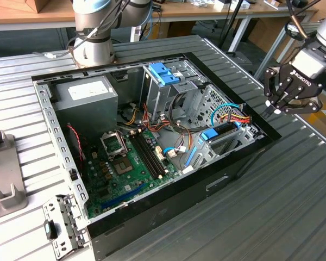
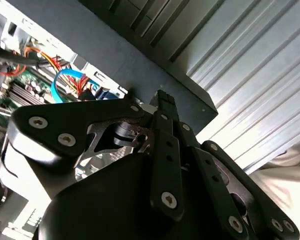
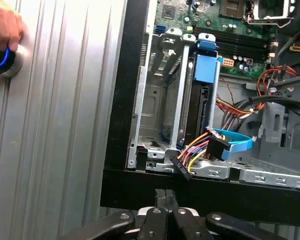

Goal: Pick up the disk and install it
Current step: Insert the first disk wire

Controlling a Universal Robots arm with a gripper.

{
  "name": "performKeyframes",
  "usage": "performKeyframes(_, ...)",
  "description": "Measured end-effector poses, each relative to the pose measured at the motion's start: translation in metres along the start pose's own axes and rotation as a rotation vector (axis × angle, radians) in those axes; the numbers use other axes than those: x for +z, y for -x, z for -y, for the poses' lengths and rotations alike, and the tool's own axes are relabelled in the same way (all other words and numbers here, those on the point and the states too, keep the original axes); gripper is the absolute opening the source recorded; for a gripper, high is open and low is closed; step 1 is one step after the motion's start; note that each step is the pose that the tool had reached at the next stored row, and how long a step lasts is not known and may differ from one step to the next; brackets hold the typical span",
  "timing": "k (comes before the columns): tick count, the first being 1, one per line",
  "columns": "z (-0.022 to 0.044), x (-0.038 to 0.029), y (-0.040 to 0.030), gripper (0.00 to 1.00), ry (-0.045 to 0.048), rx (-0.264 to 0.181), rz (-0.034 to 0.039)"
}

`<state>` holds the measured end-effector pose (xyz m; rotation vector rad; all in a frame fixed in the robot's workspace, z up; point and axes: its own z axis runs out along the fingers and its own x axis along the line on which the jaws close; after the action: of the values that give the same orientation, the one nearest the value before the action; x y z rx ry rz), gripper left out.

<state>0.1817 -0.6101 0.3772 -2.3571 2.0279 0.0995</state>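
Exterior view: gripper (image 1: 273,110) hangs clear of the open computer case (image 1: 244,157), off its edge on the exterior view's right, fingers (image 3: 163,197) pressed together on nothing. The disk (image 1: 223,130) already sits in its bay (image 3: 162,100) with the cable bundle (image 1: 236,116) lying across its end. Risk, as judged: any return into the case could snag those cables, or leave the disk half-seated.

Robotics lab: opened computer case (image 1: 152,136) on ribbed aluminium workbench (image 1: 271,201).
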Motion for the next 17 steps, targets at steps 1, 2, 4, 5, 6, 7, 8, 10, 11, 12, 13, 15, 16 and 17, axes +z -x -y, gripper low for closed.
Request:
performKeyframes(1,0.0,0.0,0.0,0.1,0.0013,-0.018,-0.0003)
performKeyframes(2,0.0,0.0,0.0,0.1,0.0023,-0.033,-0.0006)
performKeyframes(4,0.0,0.0,0.0,0.1,0.0042,-0.061,-0.0011)
performKeyframes(5,0.0,0.0,0.0,0.1,0.0057,-0.083,-0.0016)
performKeyframes(6,0.0,0.0,0.0,0.1,0.0066,-0.095,-0.0018)
performKeyframes(7,0.0,0.0,0.0,0.1,0.0081,-0.118,-0.0022)
performKeyframes(8,0.0,0.0,0.0,0.1,0.0091,-0.132,-0.0024)
performKeyframes(10,0.0,0.0001,0.0,0.1,0.0113,-0.165,-0.003)
performKeyframes(11,0.0,0.0002,0.0,0.1,0.0137,-0.201,-0.0035)
performKeyframes(12,0.0,0.0002,0.0,0.1,0.0151,-0.222,-0.0038)
performKeyframes(13,0.0,0.0002,0.0,0.1,0.0162,-0.237,-0.004)
performKeyframes(15,0.0,0.0003,0.0,0.1,0.0183,-0.268,-0.0045)
performKeyframes(16,0.0,0.0003,0.0,0.1,0.0191,-0.28,-0.0048)
performKeyframes(17,0.0,0.0004,0.0,0.1,0.0209,-0.306,-0.0052)
